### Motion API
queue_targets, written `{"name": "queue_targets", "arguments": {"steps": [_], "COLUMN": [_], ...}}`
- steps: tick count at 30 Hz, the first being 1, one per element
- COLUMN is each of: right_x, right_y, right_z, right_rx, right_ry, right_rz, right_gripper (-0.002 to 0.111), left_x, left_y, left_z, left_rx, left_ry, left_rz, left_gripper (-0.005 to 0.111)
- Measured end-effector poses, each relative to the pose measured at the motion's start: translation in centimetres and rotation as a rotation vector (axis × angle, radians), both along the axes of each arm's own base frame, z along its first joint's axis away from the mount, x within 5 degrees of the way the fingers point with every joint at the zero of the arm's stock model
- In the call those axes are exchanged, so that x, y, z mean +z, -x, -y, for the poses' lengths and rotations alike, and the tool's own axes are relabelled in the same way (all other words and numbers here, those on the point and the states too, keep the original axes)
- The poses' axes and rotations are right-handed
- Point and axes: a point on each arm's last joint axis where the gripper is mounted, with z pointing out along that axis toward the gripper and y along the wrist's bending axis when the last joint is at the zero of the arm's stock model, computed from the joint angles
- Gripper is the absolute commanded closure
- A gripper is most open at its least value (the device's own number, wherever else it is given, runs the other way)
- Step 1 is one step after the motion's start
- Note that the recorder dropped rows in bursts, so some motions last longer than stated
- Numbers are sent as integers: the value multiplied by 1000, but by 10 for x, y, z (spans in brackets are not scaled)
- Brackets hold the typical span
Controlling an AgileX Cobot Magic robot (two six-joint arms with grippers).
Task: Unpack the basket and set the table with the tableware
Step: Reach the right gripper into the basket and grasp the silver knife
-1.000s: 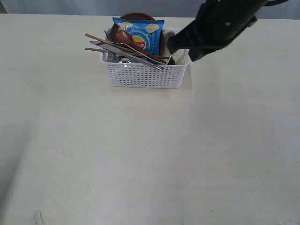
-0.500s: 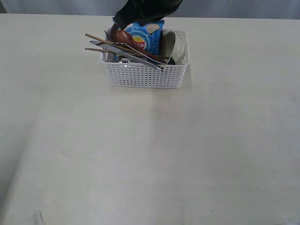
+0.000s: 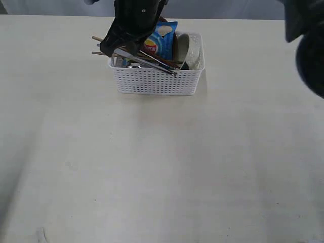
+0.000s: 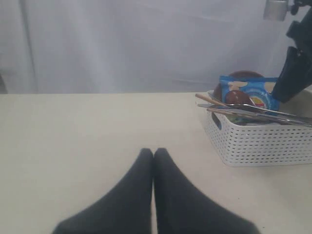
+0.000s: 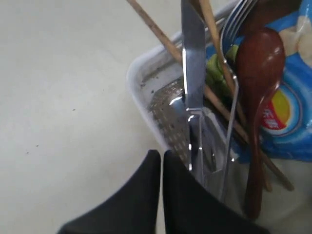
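Right pincer [image 5: 161,154] swung from the far end of the basket [image 5: 132,80] to its cutlery corner. Tips closed, empty. Steel knife [image 5: 193,73] sits just past them, with chopsticks [image 5: 157,33] and fork [image 5: 237,22] beside it, all propped on the rim. Likely first picks. Left pincer [image 4: 153,152] closed, empty, well away.

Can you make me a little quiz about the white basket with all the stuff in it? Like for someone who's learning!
1. True or false: the basket is empty.
2. What colour is the chip bag standing in the basket? A) red B) blue C) green
3. Fill in the gap: the right gripper is at the basket's rim with its jaws ____.

Key: 1. False, it holds cutlery, chopsticks and more. 2. B. 3. shut.
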Motion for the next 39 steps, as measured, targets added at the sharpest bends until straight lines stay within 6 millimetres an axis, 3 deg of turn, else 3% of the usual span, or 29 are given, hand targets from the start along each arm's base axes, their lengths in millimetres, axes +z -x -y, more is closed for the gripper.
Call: {"name": "queue_targets", "arguments": {"steps": [5, 11, 23, 30, 39], "right_x": [-2, -5, -44, -45, -46], "right_y": [-7, -9, -22, -39, -37], "right_z": [-5, -6, -13, 6, 4], "right_rx": [7, 18, 47, -14, -5], "right_ry": [3, 18, 36, 3, -39], "right_rz": [18, 24, 23, -5, -42], "right_gripper": [81, 81, 81, 81, 81], "left_x": [0, 0, 0, 0, 0], "left_y": [0, 0, 0, 0, 0], "left_z": [0, 0, 0, 0, 0], "left_rx": [0, 0, 0, 0, 0], "left_ry": [0, 0, 0, 0, 0], "left_rz": [0, 0, 0, 0, 0], "left_gripper": [107, 107, 107, 107, 107]}}
